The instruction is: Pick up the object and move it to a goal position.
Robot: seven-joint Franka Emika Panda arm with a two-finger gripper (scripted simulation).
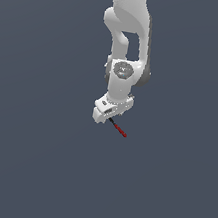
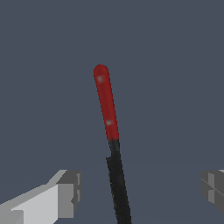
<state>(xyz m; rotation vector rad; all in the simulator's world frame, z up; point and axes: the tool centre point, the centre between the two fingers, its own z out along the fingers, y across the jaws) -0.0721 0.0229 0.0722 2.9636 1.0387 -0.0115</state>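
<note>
Now the end effector (image 2: 140, 192) is open above the bench (image 1: 19, 166), fingers (image 2: 65, 192) well apart. The knife (image 2: 111, 144) lies between them, red end toward 12 o'clock in the wrist view. I judge it should descend straight, centred on the black part, then close gently.

You've got one task item: the knife (image 1: 118, 128), very thin and short, straight, w/ a rounded handle. Two colours along its length: red on one part, black on the other. In the exterior view it lies diagonally, black end up toward that view's left, red end down toward that view's right, against plain dark grey-blue. In the wrist view the knife (image 2: 110, 131) runs nearly lengthwise w/ a slight tilt, the glossy red part farther from the camera, the black part nearer.
</note>
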